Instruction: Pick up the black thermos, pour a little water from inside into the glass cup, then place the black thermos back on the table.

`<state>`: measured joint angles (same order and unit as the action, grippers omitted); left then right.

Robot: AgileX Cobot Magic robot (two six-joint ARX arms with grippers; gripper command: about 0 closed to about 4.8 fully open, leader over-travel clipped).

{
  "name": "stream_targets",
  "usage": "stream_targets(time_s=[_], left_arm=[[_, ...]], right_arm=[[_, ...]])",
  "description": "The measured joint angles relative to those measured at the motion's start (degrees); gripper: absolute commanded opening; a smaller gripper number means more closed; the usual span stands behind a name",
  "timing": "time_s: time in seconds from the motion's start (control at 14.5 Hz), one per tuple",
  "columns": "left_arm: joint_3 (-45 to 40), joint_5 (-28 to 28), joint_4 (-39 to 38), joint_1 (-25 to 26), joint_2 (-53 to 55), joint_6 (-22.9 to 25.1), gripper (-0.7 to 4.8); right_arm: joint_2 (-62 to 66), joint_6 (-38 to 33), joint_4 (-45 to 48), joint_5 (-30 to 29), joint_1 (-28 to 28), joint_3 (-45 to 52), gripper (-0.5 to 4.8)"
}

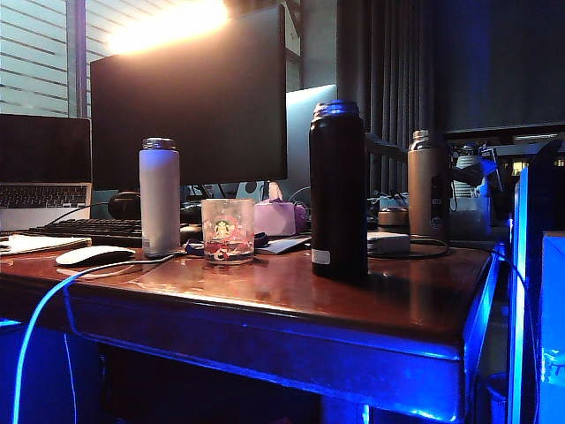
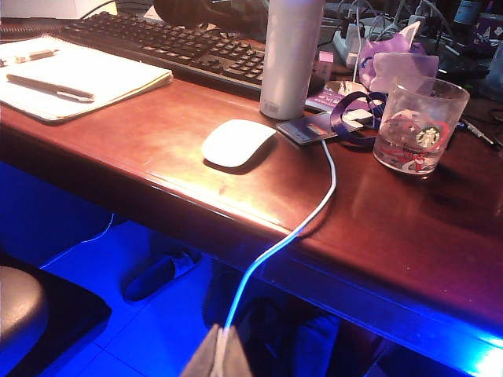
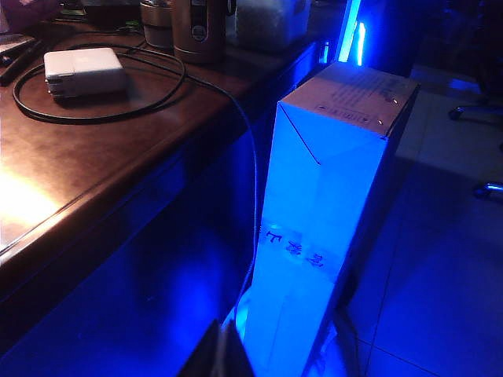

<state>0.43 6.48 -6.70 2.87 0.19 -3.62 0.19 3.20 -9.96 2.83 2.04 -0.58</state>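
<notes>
While both clenched pincers, left [image 2: 218, 355] and right [image 3: 214, 353], hung higher than the worktop [image 1: 371, 309], off its edge, the black thermos [image 1: 338, 190] stood upright on it, nearer the right.

Right gripper [image 3: 222, 355]: dark fingertips pressed together, off the table's [image 3: 94, 169] corner, above the floor [image 3: 440, 259]. White power brick [image 3: 84, 71] on table, ringed by black cable [image 3: 141, 106]. Bronze flask [image 3: 198, 30] base behind it. Tall cardboard box [image 3: 330, 212] stands just beside the table edge.
</notes>
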Motion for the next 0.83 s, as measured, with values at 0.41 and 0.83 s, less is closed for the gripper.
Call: stream_targets(time_s=[0.41, 0.83], left_arm=[[0.0, 0.0, 0.0, 0.0, 0.0, 0.0, -0.05], [0.0, 0.04, 0.07, -0.02, 0.02, -0.02, -0.05]], right_arm=[[0.0, 0.11, 0.0, 0.02, 0.0, 0.0, -0.05], [0.0, -0.61, 0.04, -0.46, 0.0, 0.0, -0.05]])
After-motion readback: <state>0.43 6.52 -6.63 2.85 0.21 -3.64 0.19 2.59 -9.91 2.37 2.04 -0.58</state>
